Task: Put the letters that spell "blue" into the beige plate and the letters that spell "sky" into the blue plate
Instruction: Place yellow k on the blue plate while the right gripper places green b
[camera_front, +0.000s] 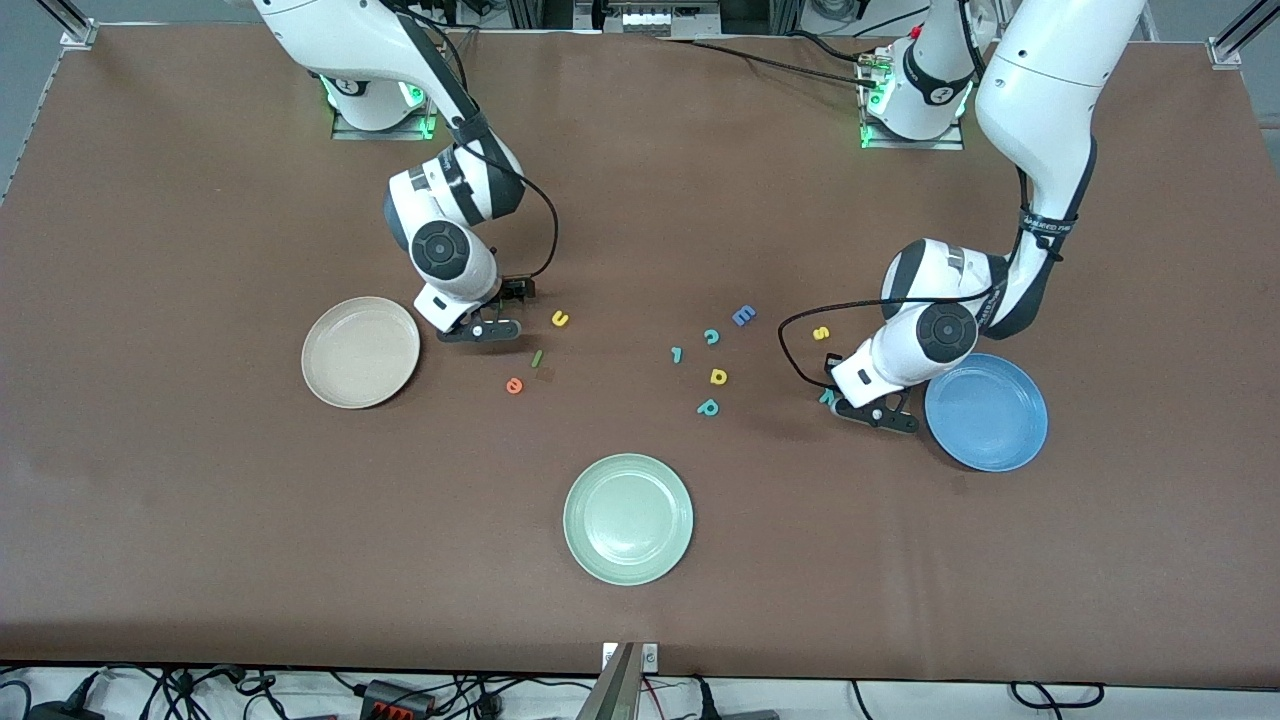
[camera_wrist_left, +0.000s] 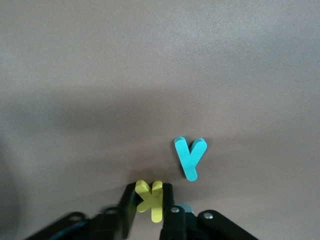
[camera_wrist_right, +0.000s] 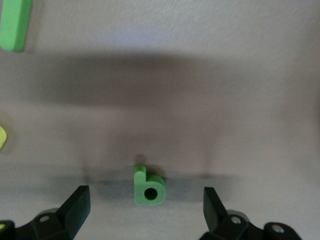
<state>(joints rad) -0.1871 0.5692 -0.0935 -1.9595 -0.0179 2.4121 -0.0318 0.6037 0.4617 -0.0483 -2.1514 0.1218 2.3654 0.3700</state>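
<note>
While the left gripper (camera_wrist_left: 150, 212) is down at the table (camera_front: 200, 560) just beside the blue plate (camera_front: 1000, 440), its fingers are pinched on the yellow k (camera_wrist_left: 151, 199) — the teal y (camera_wrist_left: 190, 157) lies flat just beside it, untouched. The yellow s (camera_front: 821, 333) sits farther from the front camera than that gripper, nearer the table's middle.

The right gripper (camera_wrist_right: 147, 205) is low over the green b (camera_wrist_right: 148, 186), jaws spread wide with the b between them — not gripped yet. This is just beside the beige plate (camera_front: 340, 380). The yellow u (camera_front: 560, 319), thin green l bar (camera_front: 537, 358) and orange e (camera_front: 514, 385) lie close by, toward mid-table.

Progress: both plates look empty, so none of the seven letters is delivered. One is in hand, one lined up, five left on the table.

Distractors in mid-table: blue block E (camera_front: 743, 316), teal c (camera_front: 711, 336), teal p (camera_front: 708, 407), another yellow letter (camera_front: 718, 376), a small teal piece (camera_front: 677, 354). The pale green plate (camera_front: 628, 545) sits near the front edge.
</note>
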